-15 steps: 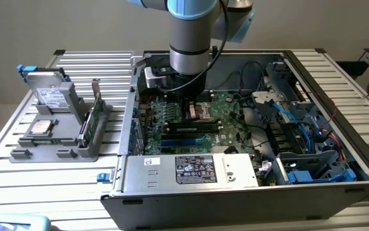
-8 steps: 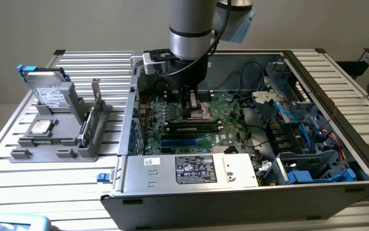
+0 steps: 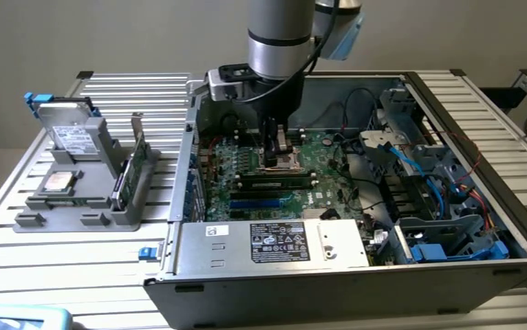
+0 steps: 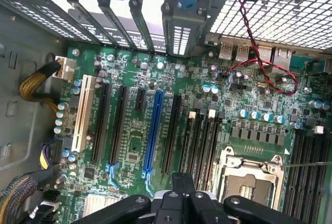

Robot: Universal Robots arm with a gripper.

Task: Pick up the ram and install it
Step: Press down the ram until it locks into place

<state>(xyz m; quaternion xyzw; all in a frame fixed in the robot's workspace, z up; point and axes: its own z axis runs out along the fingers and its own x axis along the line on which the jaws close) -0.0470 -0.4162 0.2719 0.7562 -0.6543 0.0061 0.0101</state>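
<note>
Wrist view: hand (image 4: 182, 203) closed, holding nothing, above the motherboard (image 4: 155, 130)

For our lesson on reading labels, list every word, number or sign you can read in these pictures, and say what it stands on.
None can be read as text.
Power supply label: printed lines and round marks, too small to read.
Small white sticker on the same metal box: blurred.
Hard drive label in the grey holder: unreadable.
Motherboard markings: too fine to read.
</note>
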